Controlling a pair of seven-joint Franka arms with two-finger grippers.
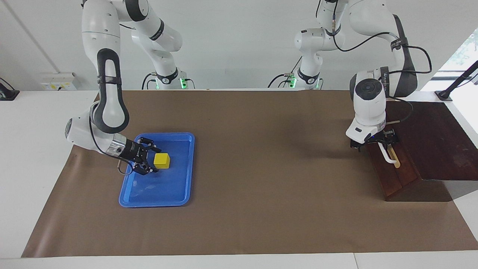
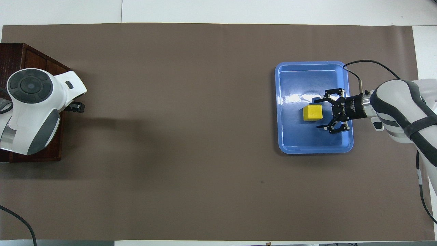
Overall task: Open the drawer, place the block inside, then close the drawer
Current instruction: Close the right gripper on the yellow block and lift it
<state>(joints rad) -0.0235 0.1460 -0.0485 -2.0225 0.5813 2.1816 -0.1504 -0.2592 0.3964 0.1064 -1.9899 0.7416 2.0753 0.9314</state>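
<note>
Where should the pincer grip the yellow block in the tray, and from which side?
Grip the block across its two flat side faces, one nearer the robots and one farther. Come in slanting steeply down from the right arm's end of the blue tray, as the open right pincer already lines up; the low rim likely allows it.
</note>
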